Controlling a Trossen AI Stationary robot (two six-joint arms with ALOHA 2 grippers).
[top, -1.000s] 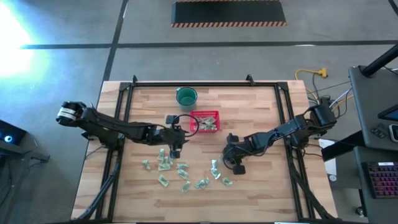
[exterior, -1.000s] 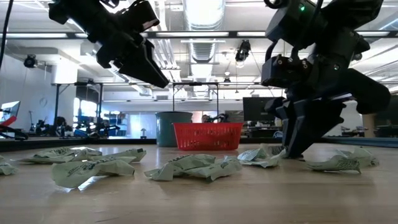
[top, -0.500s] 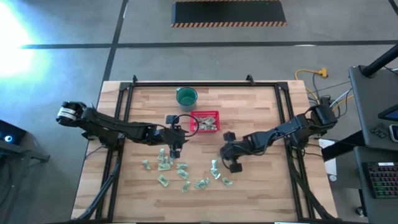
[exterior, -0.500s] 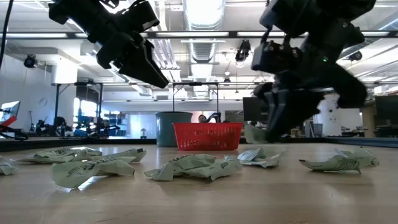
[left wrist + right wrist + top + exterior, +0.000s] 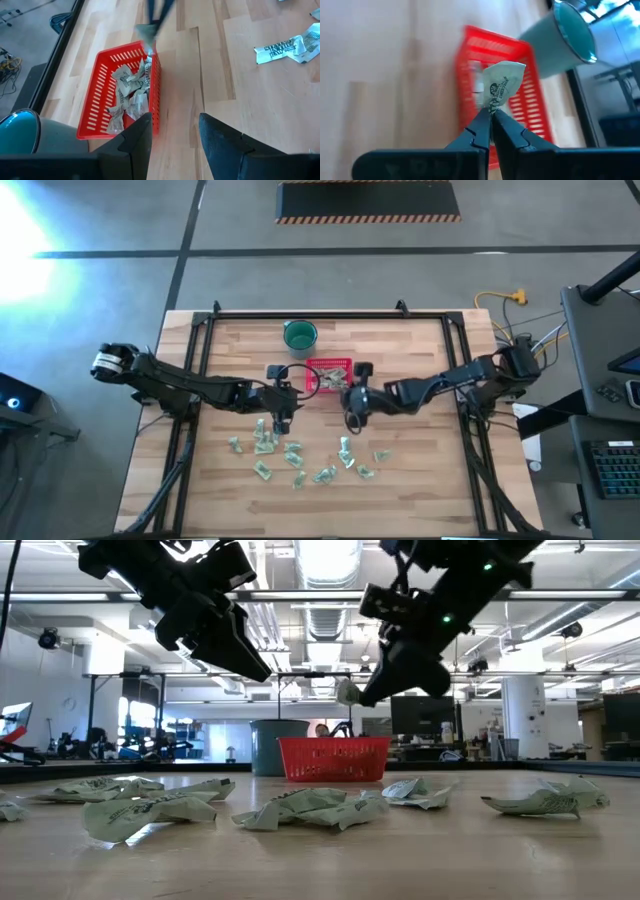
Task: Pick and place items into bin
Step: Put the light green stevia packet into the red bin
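Loose wrapped pieces [image 5: 292, 457] are lying scattered on the near part of the wooden table [image 5: 420, 350], approx. a dozen of them, green-and-white and crinkled. In the low view they are sitting flat on the wood in front, e.g. one big piece [image 5: 300, 808] in the middle.

Behind them, the left gripper [image 5: 281, 420] is hanging over the far edge of the scatter, just beside the basket's left-near corner. Its fingers [image 5: 225, 145] are standing apart w/ nothing between them, as the left wrist view is showing.

The right gripper [image 5: 351, 408] is hovering above the table, just at the near right corner of the red basket [image 5: 331, 376]. Its fingers are pressed narrow on one wrapped piece [image 5: 502, 85]; the piece is sticking out past the tips and is up in the air, not touching the table. In the low view this piece [image 5: 347, 692] is showing above the basket's rim level.

The red basket is standing on the table between both grippers, a bit farther back. Several pieces [image 5: 131, 92] are lying inside it already.

Farther still, the dark green cup [image 5: 299, 335] is standing upright near the basket's far left corner.
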